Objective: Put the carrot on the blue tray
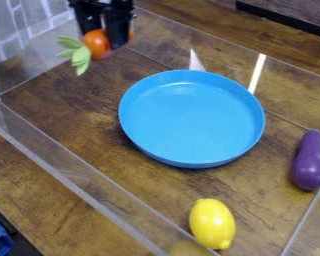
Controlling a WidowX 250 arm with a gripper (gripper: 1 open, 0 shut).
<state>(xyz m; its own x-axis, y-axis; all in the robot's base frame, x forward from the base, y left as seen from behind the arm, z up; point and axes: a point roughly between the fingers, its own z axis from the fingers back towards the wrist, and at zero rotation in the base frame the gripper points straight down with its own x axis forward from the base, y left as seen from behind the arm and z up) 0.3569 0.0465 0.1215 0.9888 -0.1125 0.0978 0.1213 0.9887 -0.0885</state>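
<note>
The carrot [95, 43], a stubby orange toy with a green leafy top hanging to its lower left, is held in the air at the upper left. My gripper [103, 38] is shut on it from above, black fingers on either side of the orange body. The blue tray [149, 139], a large round dish with a low rim, lies on the wooden table at the centre, to the lower right of the carrot. Its inside holds nothing.
A yellow lemon [212, 223] lies near the front edge, and a purple eggplant [308, 160] rests at the right. Clear plastic walls [69, 170] enclose the wooden table on the left and front.
</note>
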